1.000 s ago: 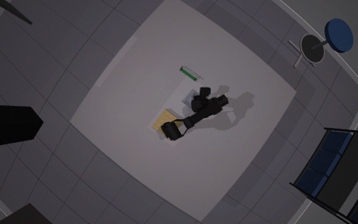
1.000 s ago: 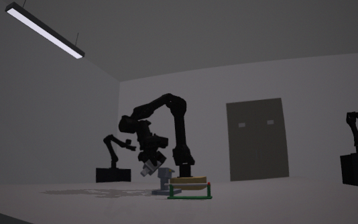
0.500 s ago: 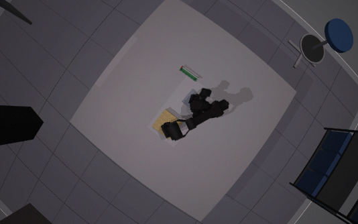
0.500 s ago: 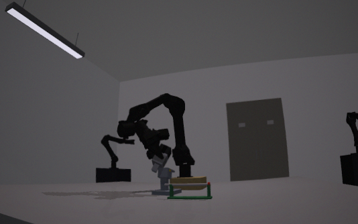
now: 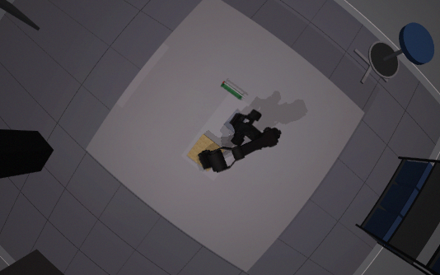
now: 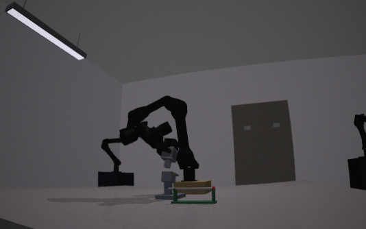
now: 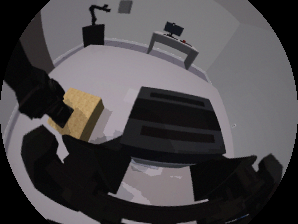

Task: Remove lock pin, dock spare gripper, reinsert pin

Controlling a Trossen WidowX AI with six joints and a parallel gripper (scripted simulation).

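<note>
The spare gripper, with a grey body [image 6: 169, 155] and a dark slotted part [image 7: 172, 125], is held above the mount, its spigot [image 6: 167, 164] pointing down. My gripper [image 6: 166, 149] is shut on it; the wrist view shows a finger on either side, the grip itself partly hidden. The grey mount's socket [image 6: 168, 177] stands upright just under the spigot, with a visible gap between them. The mount's base [image 6: 164, 197] is on the table. The pin [image 6: 194, 188] lies level across the green rack [image 6: 194, 202] [image 5: 231, 90], out of the socket, with red at the rack's far end.
A wooden block [image 5: 203, 144] [image 6: 202, 185] [image 7: 85, 107] lies by the arm's base, beside the mount. The green rack stands at the mount's other side in the overhead view. The arm arches over the table [image 5: 165, 123]. A blue stool [image 5: 416, 43] stands beyond the table.
</note>
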